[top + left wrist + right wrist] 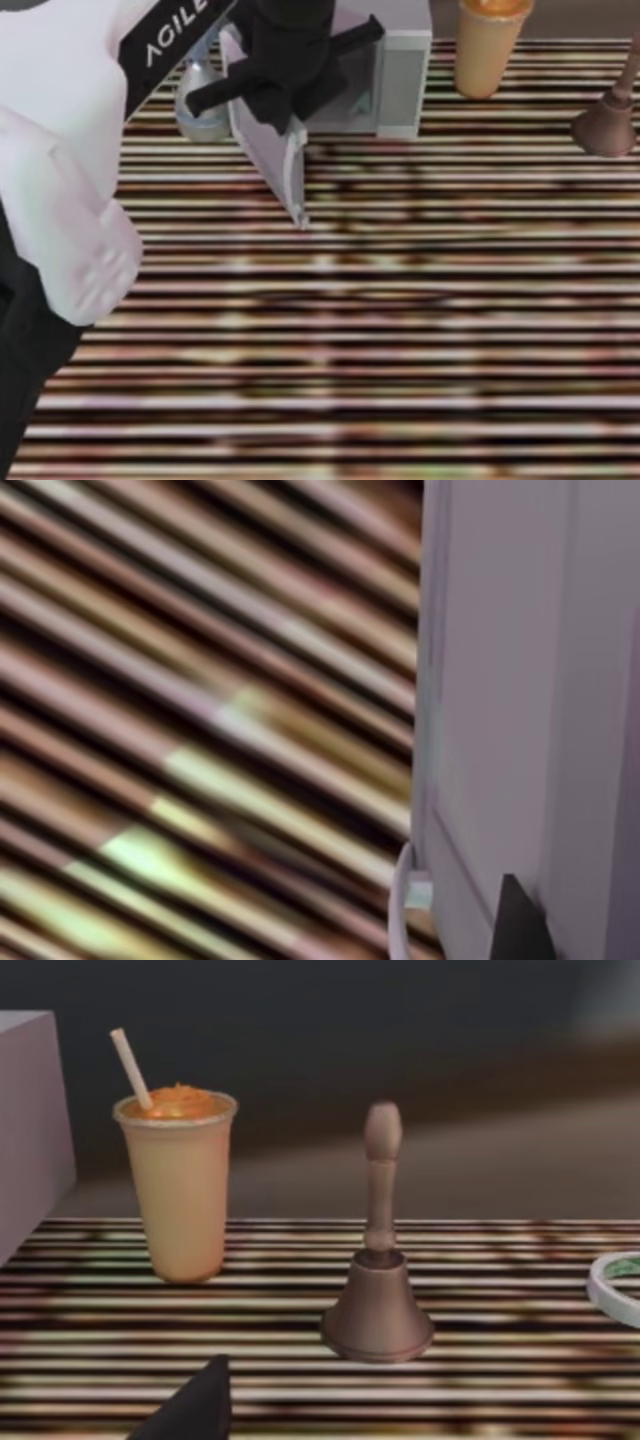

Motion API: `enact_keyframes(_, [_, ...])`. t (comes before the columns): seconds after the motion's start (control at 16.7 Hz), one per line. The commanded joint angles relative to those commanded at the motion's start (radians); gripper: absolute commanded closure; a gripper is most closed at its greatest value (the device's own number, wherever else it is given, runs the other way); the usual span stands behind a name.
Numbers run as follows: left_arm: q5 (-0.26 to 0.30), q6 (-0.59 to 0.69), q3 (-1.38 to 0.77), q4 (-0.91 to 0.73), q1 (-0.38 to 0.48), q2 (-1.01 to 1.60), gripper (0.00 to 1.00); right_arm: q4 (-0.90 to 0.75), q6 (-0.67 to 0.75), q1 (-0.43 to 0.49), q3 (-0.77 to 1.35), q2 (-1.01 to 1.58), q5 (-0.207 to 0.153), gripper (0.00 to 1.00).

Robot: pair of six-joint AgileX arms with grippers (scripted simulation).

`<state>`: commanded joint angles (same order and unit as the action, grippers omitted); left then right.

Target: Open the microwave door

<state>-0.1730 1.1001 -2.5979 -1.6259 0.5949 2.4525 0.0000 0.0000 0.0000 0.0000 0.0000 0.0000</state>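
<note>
The light-grey microwave (pixel 405 75) stands at the table's far edge, a little right of the middle; its side also shows in the right wrist view (pixel 30 1120). The microwave door (pixel 270 150) is swung wide open and juts toward the table's front. My left gripper (pixel 275 105) is right at the door's upper edge. In the left wrist view the door panel (pixel 500 680) fills the right side, the pale bar handle (pixel 398 910) curves along its edge, and my left gripper (pixel 520 925) lies against the panel. Only a dark tip of my right gripper (pixel 205 1410) shows.
A tan cup (pixel 488 45) with a straw stands right of the microwave, and a brown bell (pixel 605 120) stands at the far right. A glassy object (pixel 200 105) sits just left of the open door. A white-rimmed ring (pixel 620 1285) lies beyond the bell (pixel 378 1300).
</note>
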Motion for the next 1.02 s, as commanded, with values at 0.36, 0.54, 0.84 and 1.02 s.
enact_keyframes(0.36, [0.000, -0.001, 0.043, 0.021, -0.001, -0.022, 1.00, 0.000, 0.000, 0.000, 0.000, 0.000, 0.000, 0.00])
enact_keyframes(0.54, [0.000, -0.001, 0.043, 0.021, -0.001, -0.022, 1.00, 0.000, 0.000, 0.000, 0.000, 0.000, 0.000, 0.00])
enact_keyframes(0.84, [0.000, -0.001, 0.043, 0.021, -0.001, -0.022, 1.00, 0.000, 0.000, 0.000, 0.000, 0.000, 0.000, 0.00])
enact_keyframes(1.02, [0.000, -0.001, 0.043, 0.021, -0.001, -0.022, 1.00, 0.000, 0.000, 0.000, 0.000, 0.000, 0.000, 0.00])
